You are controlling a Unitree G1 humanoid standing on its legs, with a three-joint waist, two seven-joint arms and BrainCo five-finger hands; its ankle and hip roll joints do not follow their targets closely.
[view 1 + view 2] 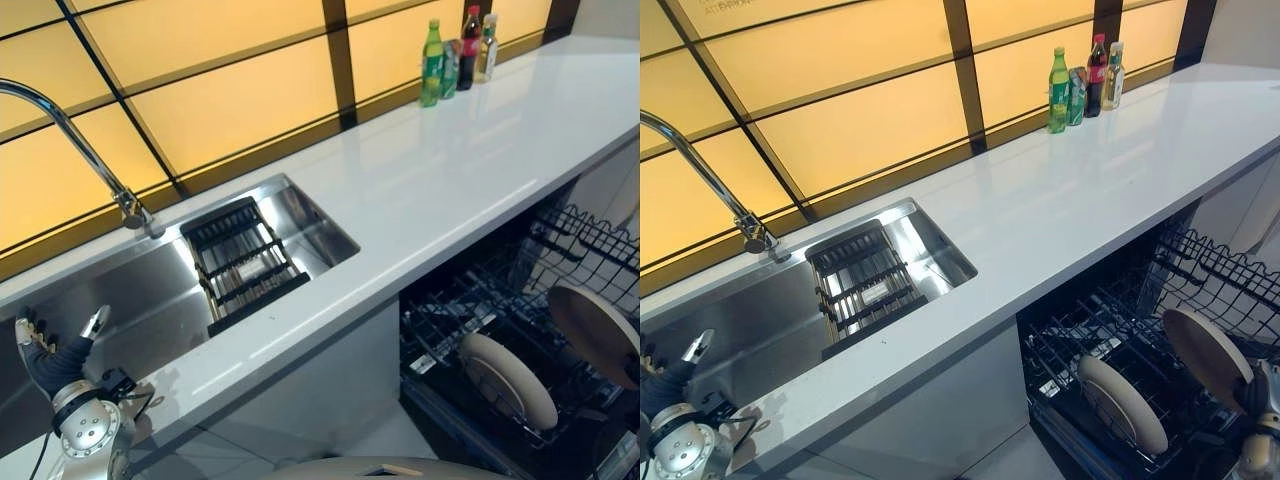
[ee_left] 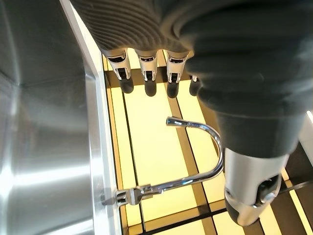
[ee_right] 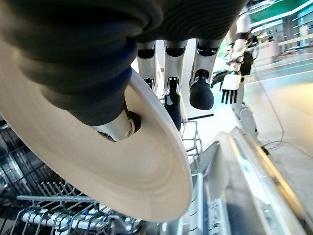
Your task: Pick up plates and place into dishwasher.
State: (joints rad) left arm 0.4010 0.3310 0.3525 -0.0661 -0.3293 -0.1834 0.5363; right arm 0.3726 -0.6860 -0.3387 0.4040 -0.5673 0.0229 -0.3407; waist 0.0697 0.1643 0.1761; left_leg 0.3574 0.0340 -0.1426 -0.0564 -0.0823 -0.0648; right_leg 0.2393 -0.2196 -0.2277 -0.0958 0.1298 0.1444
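- Two cream plates in view: one plate [image 3: 122, 166] pinched by the right hand [image 3: 146, 58], thumb on one face and fingers [image 3: 172, 105] behind the other, held on edge over the dishwasher rack [image 1: 1120, 330].
- Second plate [image 1: 1122, 404] stands upright in the rack's tines, just beside the held one [image 1: 1206, 355], the two apart.
- Dishwasher [image 1: 480, 300] open beneath the white counter [image 1: 470, 170], its wire rack pulled out.
- Left hand [image 1: 55, 350] over the near-left corner of the steel sink [image 1: 770, 330], well apart from the plates; fingers [image 2: 146, 73] straight and loose, holding nothing.
- Black drying rack [image 1: 245, 262] sits in the sink's right end; curved chrome faucet [image 1: 75, 140] rises behind the basin.
- Bottles at the counter's far end: green bottle [image 1: 432, 64], red-capped dark bottle [image 1: 469, 48] and a pale bottle [image 1: 487, 48] close together against the amber wall panels [image 1: 230, 90].
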